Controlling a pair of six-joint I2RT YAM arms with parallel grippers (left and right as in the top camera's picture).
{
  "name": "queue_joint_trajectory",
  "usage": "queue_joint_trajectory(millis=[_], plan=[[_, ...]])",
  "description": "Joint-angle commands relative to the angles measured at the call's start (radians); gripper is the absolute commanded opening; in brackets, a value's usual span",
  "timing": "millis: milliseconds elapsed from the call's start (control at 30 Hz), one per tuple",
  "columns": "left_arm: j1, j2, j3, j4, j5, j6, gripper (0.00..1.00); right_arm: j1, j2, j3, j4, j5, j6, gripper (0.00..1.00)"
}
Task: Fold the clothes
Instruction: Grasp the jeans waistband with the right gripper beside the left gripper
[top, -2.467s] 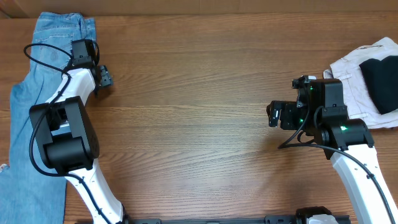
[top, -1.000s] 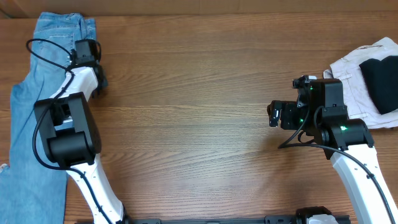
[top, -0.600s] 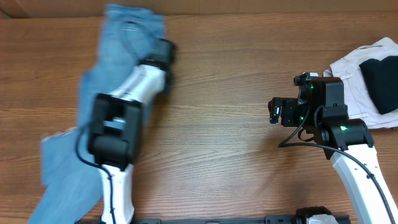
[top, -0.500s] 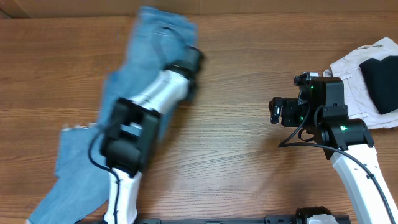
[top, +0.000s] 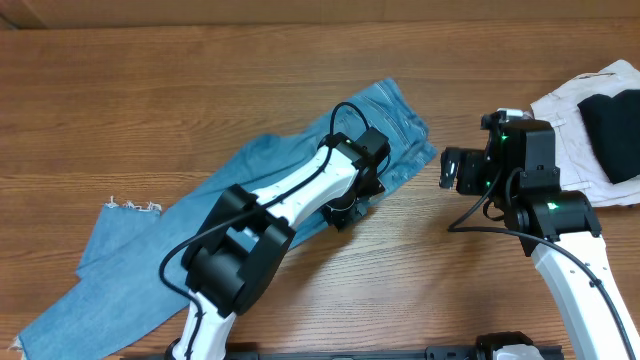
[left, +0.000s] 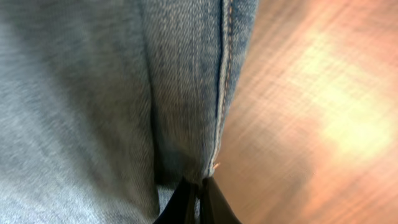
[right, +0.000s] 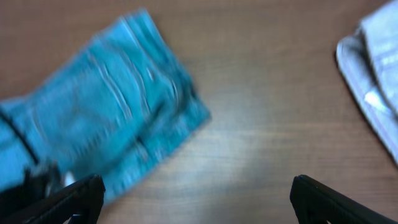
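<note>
The clothes, light-blue jeans (top: 130, 270), lie diagonally across the table, with the waist (top: 397, 118) toward the upper middle and a frayed hem (top: 130, 206) at the left. My left gripper (top: 347, 208) rests on the jeans near the waist. In the left wrist view it (left: 198, 200) is shut on the denim edge beside a stitched seam (left: 221, 93). My right gripper (top: 450, 170) hovers just right of the waist, apart from it. In the right wrist view it (right: 196, 200) is open with bare wood between its fingers and the blurred jeans (right: 106, 124) at the left.
An off-white garment (top: 565, 110) with a black garment (top: 615, 130) on it lies at the table's right edge; the off-white garment (right: 379, 74) also shows at the right of the right wrist view. Bare wood (top: 150, 110) spans the upper left.
My left gripper has dragged the jeans from the table's far left to the middle, swinging them to a diagonal. The right gripper has shifted slightly up, still open.
</note>
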Motion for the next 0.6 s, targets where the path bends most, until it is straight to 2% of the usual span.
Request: queue_joint_trajectory(millis=[0,133,300,433,567], plan=[[0.000,-0.154,-0.002,0.014,0.098,0.050,0.04,0.003,0.002,0.032,0.057,0.013,0.029,1.00],[0.001,-0.237,-0.002,0.026,0.087,0.035,0.09,0.003,0.072,0.032,0.113,0.004,0.022,1.00],[0.005,-0.278,-0.002,0.010,-0.012,-0.037,0.12,0.003,0.227,0.032,0.193,-0.009,0.013,1.00],[0.011,-0.278,-0.002,-0.017,-0.011,-0.053,0.15,0.003,0.342,0.032,0.254,0.011,-0.073,1.00],[0.011,-0.278,-0.002,-0.029,-0.011,-0.065,0.18,0.003,0.417,0.031,0.216,0.022,-0.179,1.00]])
